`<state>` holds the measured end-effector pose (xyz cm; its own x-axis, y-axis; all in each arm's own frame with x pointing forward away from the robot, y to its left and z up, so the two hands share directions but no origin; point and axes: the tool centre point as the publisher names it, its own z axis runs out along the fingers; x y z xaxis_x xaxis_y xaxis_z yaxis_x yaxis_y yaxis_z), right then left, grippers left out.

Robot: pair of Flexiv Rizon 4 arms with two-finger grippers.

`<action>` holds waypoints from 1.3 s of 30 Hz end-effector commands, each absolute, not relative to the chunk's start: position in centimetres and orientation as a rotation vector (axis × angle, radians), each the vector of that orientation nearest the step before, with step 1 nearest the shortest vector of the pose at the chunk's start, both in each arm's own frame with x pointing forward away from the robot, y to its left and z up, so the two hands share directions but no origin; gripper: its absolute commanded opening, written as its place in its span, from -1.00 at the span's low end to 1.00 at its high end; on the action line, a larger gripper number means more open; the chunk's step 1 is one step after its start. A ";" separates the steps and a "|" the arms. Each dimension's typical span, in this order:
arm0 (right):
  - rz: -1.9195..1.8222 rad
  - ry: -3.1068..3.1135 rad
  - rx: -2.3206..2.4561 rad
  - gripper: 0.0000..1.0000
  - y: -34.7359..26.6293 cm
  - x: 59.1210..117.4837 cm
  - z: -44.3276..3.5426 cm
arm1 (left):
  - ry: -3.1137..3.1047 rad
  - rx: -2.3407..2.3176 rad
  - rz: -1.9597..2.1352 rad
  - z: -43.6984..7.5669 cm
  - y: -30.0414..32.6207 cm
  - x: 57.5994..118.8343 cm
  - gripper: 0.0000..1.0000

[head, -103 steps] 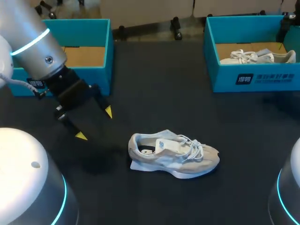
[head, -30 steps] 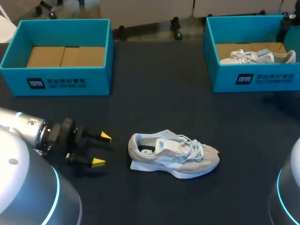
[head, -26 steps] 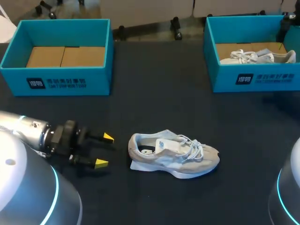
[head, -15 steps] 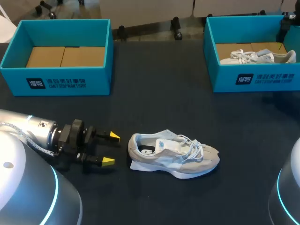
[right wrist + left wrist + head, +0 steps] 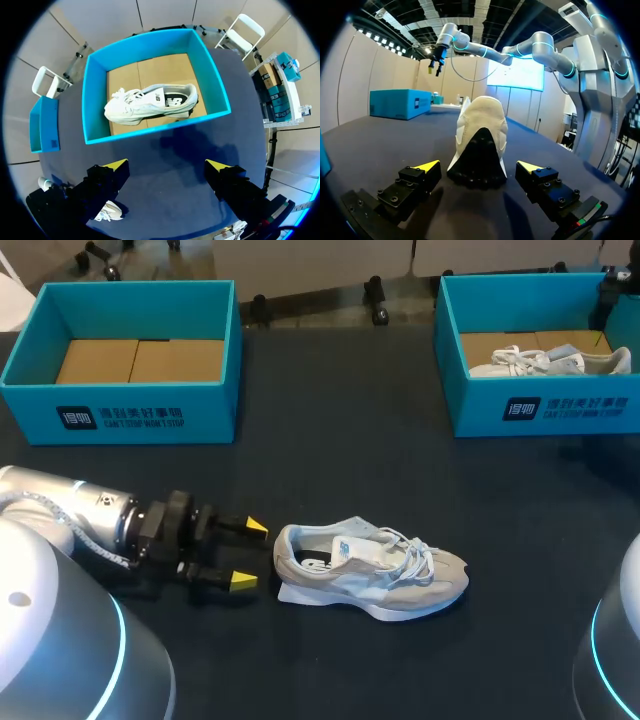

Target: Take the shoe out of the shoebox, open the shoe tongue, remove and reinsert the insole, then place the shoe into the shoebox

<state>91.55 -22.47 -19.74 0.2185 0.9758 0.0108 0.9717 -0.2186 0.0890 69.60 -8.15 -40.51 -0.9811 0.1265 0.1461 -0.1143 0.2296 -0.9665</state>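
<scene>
Shoe (image 5: 370, 578) heel just ahead of spread left jaws, not touching.

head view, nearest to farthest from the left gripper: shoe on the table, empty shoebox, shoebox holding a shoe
1. Shoe on the table: heel just ahead of the left gripper, jaws open.
2. Empty shoebox: at the back left.
3. Shoebox holding a shoe: at the back right, farthest.

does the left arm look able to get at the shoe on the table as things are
Likely yes. The left gripper is open, low and lined up with the heel of the shoe, just short of it, with only bare table between them.
</scene>
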 end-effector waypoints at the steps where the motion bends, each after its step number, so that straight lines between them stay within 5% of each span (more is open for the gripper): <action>1: 0.100 1.920 2.403 1.00 -22.4 91.5 -19.8 | -2.313 0.004 1.849 -40.6 -8.7 69.3 1.00; 39: 0.100 1.920 2.403 1.00 -22.4 91.5 -19.8 | -2.336 -0.028 1.847 -41.1 -12.1 68.4 1.00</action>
<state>91.55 -22.47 -19.74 0.2186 0.9758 0.0108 0.9717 -0.2186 0.0890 68.74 -11.76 -41.20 -0.9849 0.1265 0.1183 -0.0864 0.2329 -0.9687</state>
